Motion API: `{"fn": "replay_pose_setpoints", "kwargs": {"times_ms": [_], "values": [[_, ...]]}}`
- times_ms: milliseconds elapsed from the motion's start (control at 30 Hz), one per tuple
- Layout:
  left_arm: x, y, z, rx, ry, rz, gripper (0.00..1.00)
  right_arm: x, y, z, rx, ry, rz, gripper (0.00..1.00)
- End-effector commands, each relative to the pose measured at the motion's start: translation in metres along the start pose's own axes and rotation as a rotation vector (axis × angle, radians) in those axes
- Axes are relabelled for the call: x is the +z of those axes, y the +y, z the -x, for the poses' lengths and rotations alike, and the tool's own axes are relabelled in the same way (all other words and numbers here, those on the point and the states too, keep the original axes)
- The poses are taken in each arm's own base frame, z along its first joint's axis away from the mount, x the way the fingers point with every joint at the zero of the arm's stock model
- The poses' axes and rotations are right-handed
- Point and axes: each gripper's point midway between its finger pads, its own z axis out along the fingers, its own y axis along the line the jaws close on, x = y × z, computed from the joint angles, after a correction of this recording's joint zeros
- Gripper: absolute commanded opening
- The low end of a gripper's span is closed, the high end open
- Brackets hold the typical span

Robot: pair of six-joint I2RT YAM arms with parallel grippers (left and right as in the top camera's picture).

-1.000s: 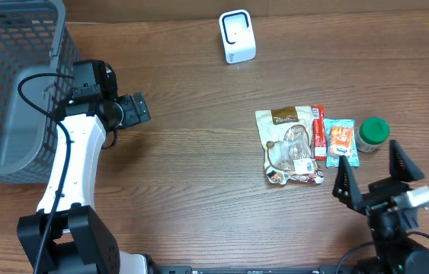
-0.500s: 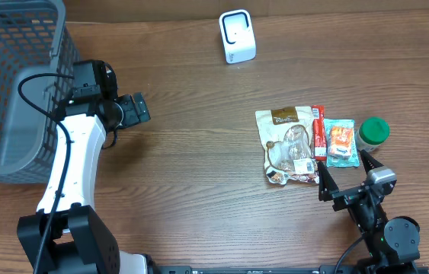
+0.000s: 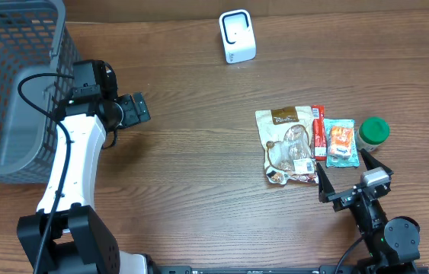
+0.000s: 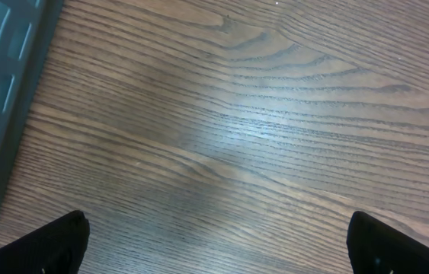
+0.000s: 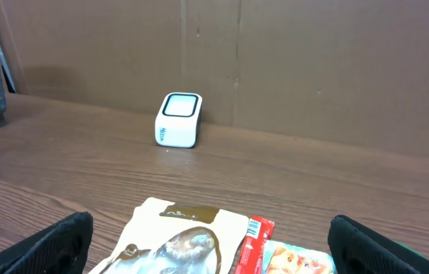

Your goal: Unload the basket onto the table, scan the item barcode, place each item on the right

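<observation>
Pouch, the biggest item, lay flat on the table, nearer the robot than the scanner and off to its right. It looked light, crinkly and slick, so a pinch on an edge seemed the best hold. Further right of the scanner lay a packet, a jar, likely rigid, and a thin stick. The right gripper hovered just on the robot's side of them, jaws spread and empty. The left gripper, well left of the scanner, was likewise spread.
</observation>
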Motion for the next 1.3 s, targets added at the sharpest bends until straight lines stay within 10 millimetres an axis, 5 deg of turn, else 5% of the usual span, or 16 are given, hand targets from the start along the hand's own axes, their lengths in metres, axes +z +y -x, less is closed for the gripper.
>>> {"fn": "replay_pose_setpoints", "kwargs": {"times_ms": [0,967,1067,1267], "values": [[-0.008,-0.001,0.008,0.02,-0.03,0.0,1.0,0.0,0.001,-0.002,-0.009,-0.003,0.006,1.0],[-0.016,-0.002,0.011,0.021,-0.053,-0.004,1.0,0.0,0.001,-0.002,-0.009,-0.004,0.006,1.0],[-0.038,-0.003,0.018,0.021,-0.115,-0.016,1.0,0.0,0.001,-0.002,-0.009,-0.003,0.006,1.0],[-0.126,-0.006,0.032,0.02,-0.351,-0.062,1.0,0.0,0.001,-0.002,-0.009,-0.003,0.006,1.0]]}}
